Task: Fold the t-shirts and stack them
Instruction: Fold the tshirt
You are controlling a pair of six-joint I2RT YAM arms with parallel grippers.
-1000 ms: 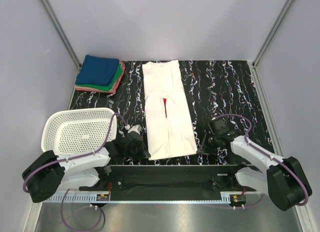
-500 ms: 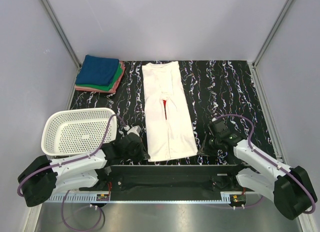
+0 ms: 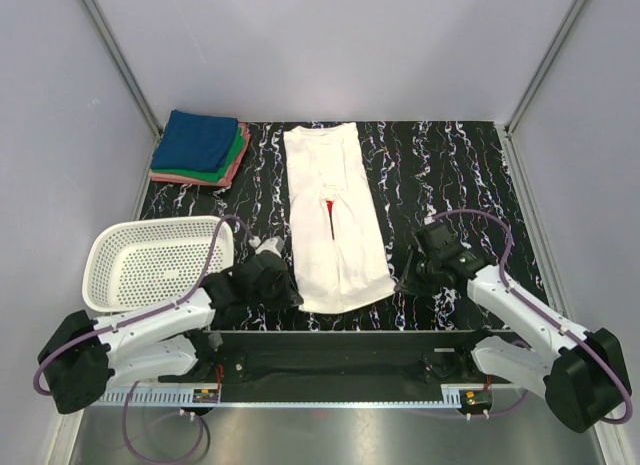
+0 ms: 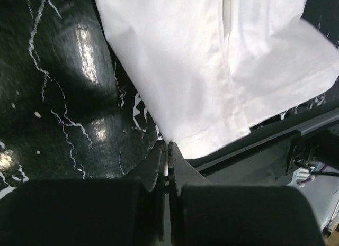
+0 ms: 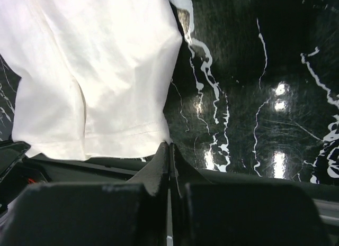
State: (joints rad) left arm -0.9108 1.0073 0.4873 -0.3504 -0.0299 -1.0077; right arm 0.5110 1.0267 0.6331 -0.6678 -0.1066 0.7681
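Observation:
The white t-shirt point(image 3: 335, 215) lies folded into a long strip down the middle of the table, with a sliver of its red print point(image 3: 328, 213) showing at the centre fold. My left gripper point(image 3: 292, 297) is shut on the near left corner of its hem point(image 4: 212, 135), and white cloth shows between its fingertips point(image 4: 168, 148). At the near right corner of the hem point(image 5: 122, 137), my right gripper point(image 3: 402, 282) is shut with the cloth meeting its tips point(image 5: 169, 146). A folded stack with a blue t-shirt point(image 3: 200, 140) on top of green and pink ones sits at the far left.
A white mesh basket point(image 3: 160, 225) stands at the near left, close beside my left arm. The table top point(image 3: 450, 175) is black with white veins. A dark rail point(image 3: 340, 350) runs along the near edge, and grey walls close in three sides.
Both grippers have shifted a little away from the near edge and toward the shirt. The near hem has drawn back from the table edge with them.

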